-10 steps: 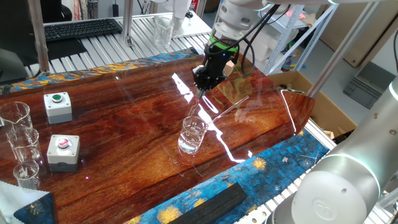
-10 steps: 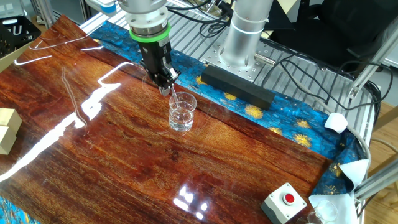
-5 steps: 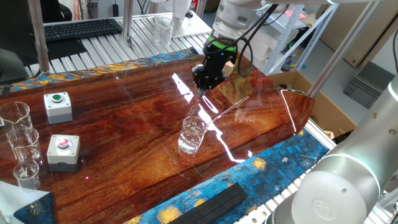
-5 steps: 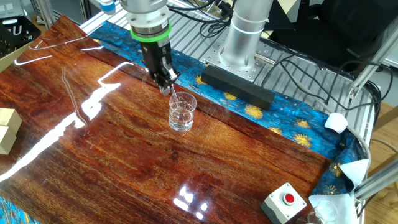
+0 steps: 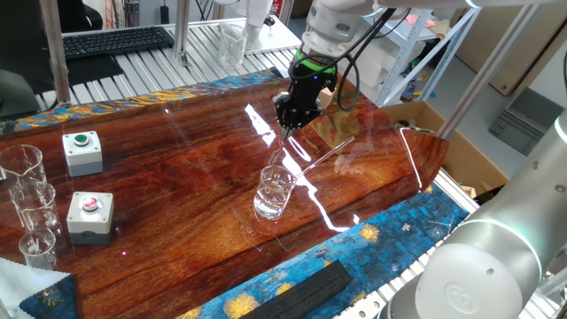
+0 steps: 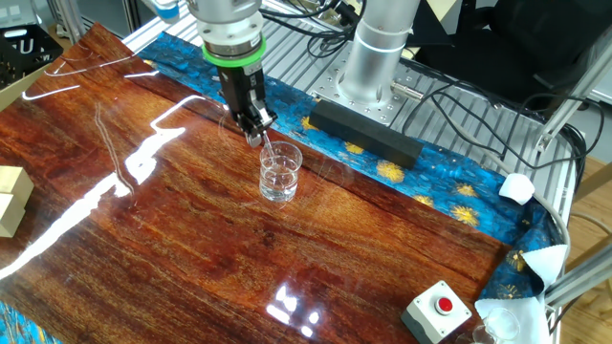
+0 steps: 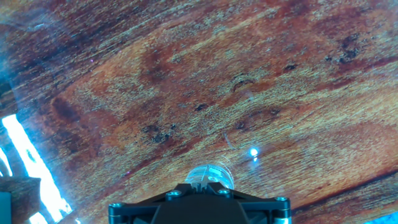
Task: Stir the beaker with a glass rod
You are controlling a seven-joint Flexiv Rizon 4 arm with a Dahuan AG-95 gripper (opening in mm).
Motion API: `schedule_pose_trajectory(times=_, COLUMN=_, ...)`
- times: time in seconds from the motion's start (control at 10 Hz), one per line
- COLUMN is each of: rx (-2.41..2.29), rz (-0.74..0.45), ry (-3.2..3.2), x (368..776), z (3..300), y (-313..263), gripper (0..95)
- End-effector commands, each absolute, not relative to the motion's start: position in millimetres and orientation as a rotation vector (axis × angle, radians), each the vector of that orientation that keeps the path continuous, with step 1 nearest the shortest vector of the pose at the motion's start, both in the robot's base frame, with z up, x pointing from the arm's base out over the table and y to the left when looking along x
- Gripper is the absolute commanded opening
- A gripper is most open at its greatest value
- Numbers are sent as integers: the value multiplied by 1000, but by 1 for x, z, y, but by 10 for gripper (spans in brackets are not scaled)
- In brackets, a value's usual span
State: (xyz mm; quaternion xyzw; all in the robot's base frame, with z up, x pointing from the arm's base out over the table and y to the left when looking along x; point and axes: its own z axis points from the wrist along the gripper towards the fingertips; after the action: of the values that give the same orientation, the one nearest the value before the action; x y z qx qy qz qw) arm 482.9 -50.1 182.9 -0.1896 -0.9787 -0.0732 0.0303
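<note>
Small clear glass beaker (image 5: 274, 191) with flared rim, upright near the middle of the glossy reddish wooden table (image 5: 177, 177). Just above it, the black two-finger gripper (image 5: 288, 123), fingers pinched shut on the top of the thin transparent glass rod (image 5: 279, 156), slanting down into the beaker.

From the other fixed view: same beaker (image 6: 280, 173) near the table edge bordered by blue patterned cloth (image 6: 421, 182), gripper (image 6: 256, 133) just above its rim, rod (image 6: 269, 151) a short pale line entering it. To the beaker's right, a grey button box with red button (image 6: 439, 309).

From the hand view: only the beaker's round rim (image 7: 209, 176), peeking above the black gripper body (image 7: 199, 205); fingertips and rod not discernible here.
</note>
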Motion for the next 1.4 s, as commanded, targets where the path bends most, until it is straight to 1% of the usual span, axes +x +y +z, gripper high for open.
schedule_pose_trajectory(times=0.1, rx=-574, rz=-221, ry=-3012, x=483, z=183, y=-50, gripper=0)
schedule_pose_trajectory(times=0.4, rx=-601, rz=-243, ry=-3001, x=483, z=183, y=-50, gripper=0)
schedule_pose_trajectory(times=0.7, rx=-623, rz=-240, ry=-2994, x=483, z=184, y=-50, gripper=0)
schedule_pose_trajectory(times=1.1, rx=-622, rz=-230, ry=-2985, x=478, z=198, y=-52, gripper=0)
schedule_pose_trajectory(times=1.4, rx=-599, rz=-232, ry=-2977, x=468, z=206, y=-64, gripper=0)
